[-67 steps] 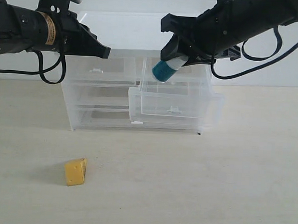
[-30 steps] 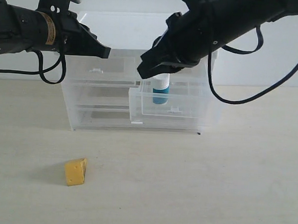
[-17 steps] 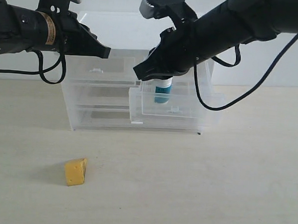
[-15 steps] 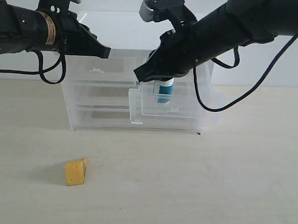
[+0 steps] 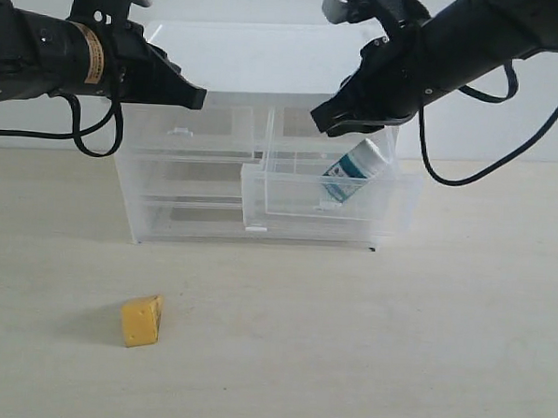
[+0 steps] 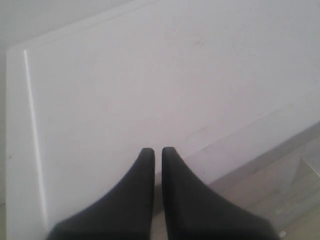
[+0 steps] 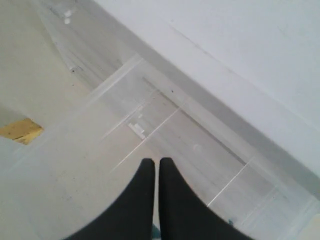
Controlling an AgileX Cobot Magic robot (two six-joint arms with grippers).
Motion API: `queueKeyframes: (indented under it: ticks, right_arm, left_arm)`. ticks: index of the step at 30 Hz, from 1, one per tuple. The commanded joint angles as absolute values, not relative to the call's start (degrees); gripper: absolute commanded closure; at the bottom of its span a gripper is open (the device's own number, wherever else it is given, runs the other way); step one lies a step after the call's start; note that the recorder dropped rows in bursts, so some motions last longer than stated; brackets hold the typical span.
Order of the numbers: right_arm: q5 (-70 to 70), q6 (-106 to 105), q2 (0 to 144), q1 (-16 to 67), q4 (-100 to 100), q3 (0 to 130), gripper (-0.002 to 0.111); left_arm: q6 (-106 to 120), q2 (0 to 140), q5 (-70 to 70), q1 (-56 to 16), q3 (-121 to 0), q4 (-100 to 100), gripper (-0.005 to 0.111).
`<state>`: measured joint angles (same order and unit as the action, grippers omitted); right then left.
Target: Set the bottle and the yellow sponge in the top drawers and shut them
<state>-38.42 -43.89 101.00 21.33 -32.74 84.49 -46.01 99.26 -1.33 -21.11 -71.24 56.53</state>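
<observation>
Bottle (image 5: 353,173): this small cylindrical container, dark teal with a white label and a wide white cap, was seen lying tilted inside the right top drawer (image 5: 391,207), cap raised and base lowered toward the drawer floor. That small translucent plastic drawer was seen drawn out from the white-topped translucent cabinet (image 5: 259,58), with a little white clip handle (image 5: 326,204) fixed to its front wall. The left top drawer (image 5: 194,134), of the same clear plastic, was seen pushed fully in. The yellow sponge (image 5: 142,320), a porous yellow-orange wedge, was seen on the pale table (image 5: 412,347), well apart from the cabinet and in front of its left half, inside no container.

The right gripper (image 5: 319,120) was held above the open drawer with its two black fingers (image 7: 145,172) pressed together. Nothing was gripped between them, and the bottle was seen below the arm, apart from the fingertips. The left gripper (image 5: 199,97) was likewise drawn tight, its fingers (image 6: 146,160) nearly meeting with nothing between them. It was poised at the cabinet's upper left, over the white top. Whether that surface was touched could not be told.
</observation>
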Motion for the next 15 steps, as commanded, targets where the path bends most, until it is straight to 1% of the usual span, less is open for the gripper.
queueKeyframes:
  ticks: [1, 5, 8, 15]
  right_arm:
    - [-40.2, -43.5, 99.6, 20.6, -32.6, 84.7, 0.108]
    - [-41.9, -43.1, 97.7, 20.6, -32.6, 84.7, 0.108]
    - [-45.6, -43.3, 96.1, 20.6, -32.3, 84.7, 0.108]
    - [-49.7, -39.1, 93.8, 20.6, -22.3, 84.7, 0.108]
  left_arm:
    - [-46.5, 99.3, -1.7, -21.4, -71.5, 56.4, 0.103]
    - [-46.5, 99.3, -1.7, -21.4, -71.5, 56.5, 0.103]
    - [-46.5, 99.3, -1.7, -21.4, -71.5, 56.5, 0.103]
    - [-46.5, 99.3, -1.7, -21.4, -71.5, 56.5, 0.103]
